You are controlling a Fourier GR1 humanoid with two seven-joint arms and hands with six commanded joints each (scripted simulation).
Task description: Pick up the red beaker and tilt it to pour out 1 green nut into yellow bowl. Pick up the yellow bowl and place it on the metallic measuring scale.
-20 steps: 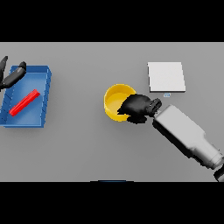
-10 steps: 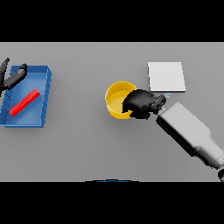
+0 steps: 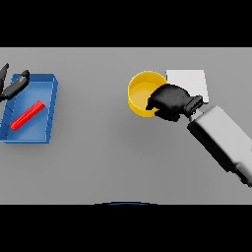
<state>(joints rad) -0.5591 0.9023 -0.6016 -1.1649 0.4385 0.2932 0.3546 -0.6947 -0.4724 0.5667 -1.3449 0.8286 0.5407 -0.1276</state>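
Note:
My right hand point(image 3: 171, 102) is curled over the right rim of the yellow bowl point(image 3: 141, 92) and holds it just left of the white, flat measuring scale point(image 3: 189, 81). The hand covers the bowl's right side and the scale's lower left corner. I cannot see a nut inside the bowl. The red beaker point(image 3: 28, 115) lies on its side in the blue tray point(image 3: 48, 104) at the far left. My left hand point(image 3: 13, 86) shows at the left edge, over the tray's upper left corner, with its fingers straight.
Grey tabletop stretches between the blue tray and the bowl, and all along the front. My right forearm point(image 3: 222, 139) crosses the right side of the table at a slant.
My right hand has carried the yellow bowl up and to the right, closer to the scale. The left hand, tray and beaker have stayed put.

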